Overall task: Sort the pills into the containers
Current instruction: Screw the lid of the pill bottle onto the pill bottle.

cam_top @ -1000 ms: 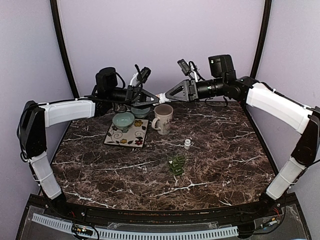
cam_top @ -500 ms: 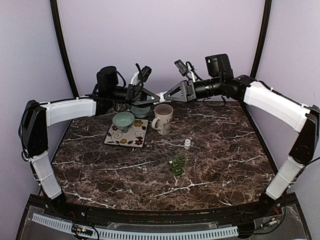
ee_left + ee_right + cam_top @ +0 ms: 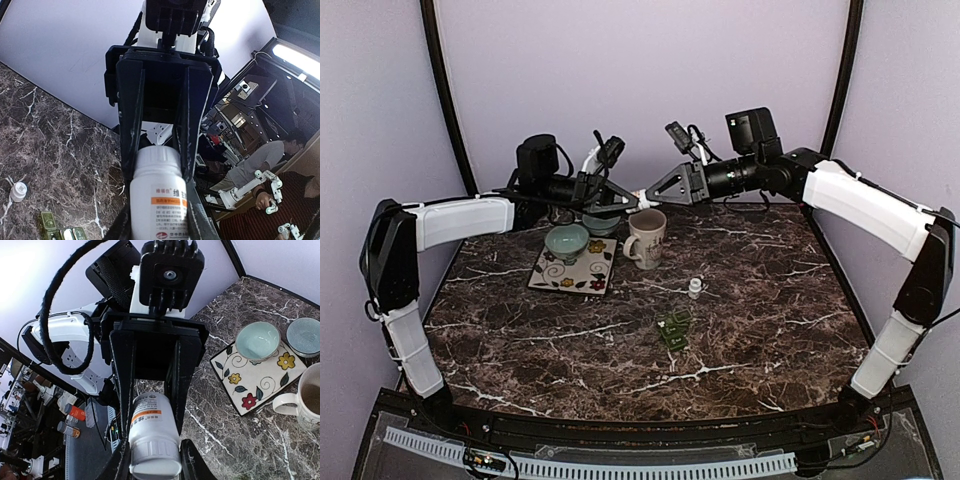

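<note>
A white pill bottle (image 3: pixel 642 194) with an orange label band hangs in the air above the mug (image 3: pixel 645 237), lying sideways between both grippers. My left gripper (image 3: pixel 631 200) is shut on its body (image 3: pixel 159 195), cap pointing away toward the other arm. My right gripper (image 3: pixel 656 192) has its fingers pressed on either side of the ribbed cap end (image 3: pixel 152 462). The pills themselves are hidden. As containers, a teal bowl (image 3: pixel 566 241) sits on a floral plate (image 3: pixel 582 276) and a grey-blue bowl (image 3: pixel 601 222) stands behind it.
A small white vial (image 3: pixel 695 288) stands on the dark marble table right of the mug. A green blister pack (image 3: pixel 673 329) lies nearer the front. The purple back wall is close behind both grippers.
My right gripper has moved left onto the bottle's cap end and narrowed its fingers around it. The left gripper and the bottle have stayed put.
</note>
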Available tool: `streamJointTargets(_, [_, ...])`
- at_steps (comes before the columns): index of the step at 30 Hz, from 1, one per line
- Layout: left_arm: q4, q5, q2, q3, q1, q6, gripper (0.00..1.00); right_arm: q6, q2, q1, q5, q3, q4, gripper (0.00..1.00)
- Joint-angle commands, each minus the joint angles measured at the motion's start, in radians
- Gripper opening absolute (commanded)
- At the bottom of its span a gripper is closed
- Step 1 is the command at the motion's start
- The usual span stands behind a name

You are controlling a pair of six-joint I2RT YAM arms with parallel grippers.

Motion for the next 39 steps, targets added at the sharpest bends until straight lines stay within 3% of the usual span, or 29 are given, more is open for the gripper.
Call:
streamJointTargets(1, [-0.043, -0.017, -0.018, 0.036, 0.002, 0.07, 0.0, 0.015, 0.009, 0.007, -0.015, 0.031, 0.009, 0.0])
streamJointTargets(11, [-0.36, -0.295, -0.132, 0.071, -0.023, 0.478, 0.0, 0.231, 0.066, 0.005, -0.059, 0.088, 0.069, 0.0])
streamJointTargets(15, [-0.437, -0.489, -0.18, 0.072, -0.06, 0.641, 0.0, 0.291, 0.093, 0.004, -0.064, 0.113, 0.061, 0.0])
streamJointTargets(19, [-0.463, -0.769, -0.238, 0.036, -0.169, 0.832, 0.0, 0.326, 0.112, 0.003, -0.06, 0.131, 0.037, 0.0])
streamJointTargets(24, [-0.427, -1.037, -0.276, -0.021, -0.261, 0.989, 0.0, 0.352, 0.12, 0.003, -0.056, 0.13, 0.027, 0.0])
streamJointTargets(39, [-0.078, -1.564, -0.323, -0.224, -0.399, 1.313, 0.0, 0.369, 0.096, 0.003, -0.05, 0.075, 0.022, 0.0])
